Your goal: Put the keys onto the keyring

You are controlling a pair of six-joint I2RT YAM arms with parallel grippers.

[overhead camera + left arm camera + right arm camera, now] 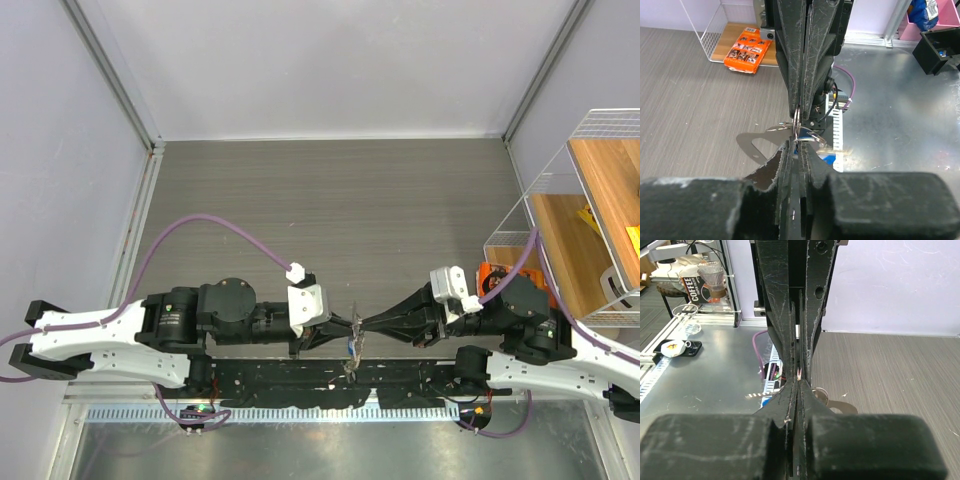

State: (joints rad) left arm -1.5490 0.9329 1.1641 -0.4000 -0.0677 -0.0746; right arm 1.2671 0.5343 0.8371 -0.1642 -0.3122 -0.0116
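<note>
- Tightly, the right gripper [796, 386] clamps the keyring [796, 124], its fingers pressed flat together on the thin wire.
- Opposite it, tip to tip, the left gripper [795, 147] pinches the same loop, its fingers nearly touching.
- The keys [352, 352] dangle below the meeting point; one blue head [828, 159] shows beside a flat silvery piece [751, 145].
- Both arms hover over the near edge of the table [330, 200]; an orange packet [746, 49] lies well apart.

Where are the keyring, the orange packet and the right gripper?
keyring [797, 125], left wrist view, thin wire loop seen edge-on.
orange packet [746, 49], left wrist view, middle of its face.
right gripper [365, 322], top external view, midway between its fingertips.
</note>
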